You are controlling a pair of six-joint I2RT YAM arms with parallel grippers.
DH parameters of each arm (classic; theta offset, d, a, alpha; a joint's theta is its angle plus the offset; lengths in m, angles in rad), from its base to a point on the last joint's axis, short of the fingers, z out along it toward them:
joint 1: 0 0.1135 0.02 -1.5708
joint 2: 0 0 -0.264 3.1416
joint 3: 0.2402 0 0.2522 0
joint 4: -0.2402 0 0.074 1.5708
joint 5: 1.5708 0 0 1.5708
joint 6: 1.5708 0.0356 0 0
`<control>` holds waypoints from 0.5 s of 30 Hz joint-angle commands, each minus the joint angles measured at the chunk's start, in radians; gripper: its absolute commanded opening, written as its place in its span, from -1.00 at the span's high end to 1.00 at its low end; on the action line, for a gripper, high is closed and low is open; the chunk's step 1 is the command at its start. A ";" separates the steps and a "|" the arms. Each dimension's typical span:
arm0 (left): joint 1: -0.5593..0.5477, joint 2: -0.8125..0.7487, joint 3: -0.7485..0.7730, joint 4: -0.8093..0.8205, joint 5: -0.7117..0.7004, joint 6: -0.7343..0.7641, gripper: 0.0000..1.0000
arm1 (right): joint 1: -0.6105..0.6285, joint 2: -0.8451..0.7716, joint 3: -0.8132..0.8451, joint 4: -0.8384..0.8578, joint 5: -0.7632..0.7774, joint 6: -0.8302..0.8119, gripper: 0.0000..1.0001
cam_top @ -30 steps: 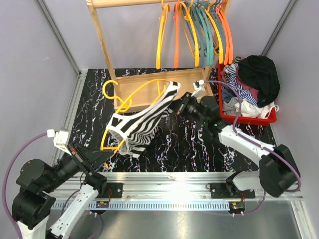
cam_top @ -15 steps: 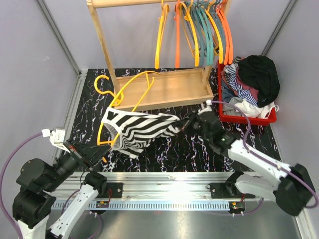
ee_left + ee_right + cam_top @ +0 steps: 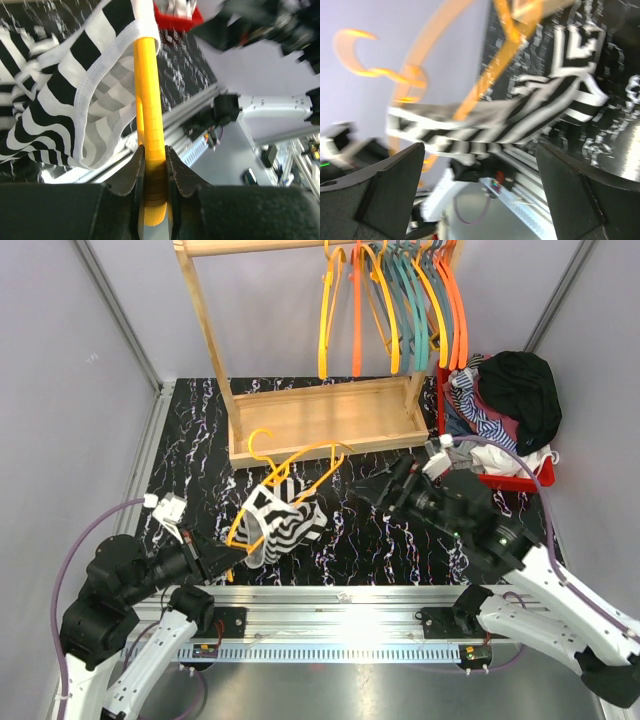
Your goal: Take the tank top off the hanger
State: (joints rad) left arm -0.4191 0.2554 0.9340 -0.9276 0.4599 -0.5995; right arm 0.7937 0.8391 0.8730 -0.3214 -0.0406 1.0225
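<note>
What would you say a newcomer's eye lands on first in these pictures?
The zebra-striped tank top, bunched on a yellow hanger that the left gripper pinches over the black marbled table. Next, the wooden rack at the back with orange, yellow and teal hangers, and the red basket heaped with clothes at the right.

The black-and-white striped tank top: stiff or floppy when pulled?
Probably floppy: the black-and-white striped tank top sags in folds from the yellow plastic hanger. Likely light: the fabric looks thin. It may snag: its edge wraps the hanger bar.
</note>
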 commanded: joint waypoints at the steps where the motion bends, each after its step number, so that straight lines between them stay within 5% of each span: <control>1: -0.001 -0.050 -0.040 0.003 0.124 0.044 1.00 | -0.002 -0.061 0.002 -0.018 0.048 0.120 -1.00; 6: -0.001 -0.085 -0.099 0.026 0.184 0.041 1.00 | 0.001 -0.074 -0.057 0.090 0.079 0.379 -0.99; 15: -0.001 -0.064 -0.127 0.036 0.214 0.116 1.00 | 0.021 0.213 0.104 0.145 -0.015 0.520 -0.99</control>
State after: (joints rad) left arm -0.4191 0.1791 0.8066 -0.9676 0.6224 -0.5369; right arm 0.7975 0.9947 0.9005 -0.2291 -0.0105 1.4494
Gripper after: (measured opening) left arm 0.170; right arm 0.994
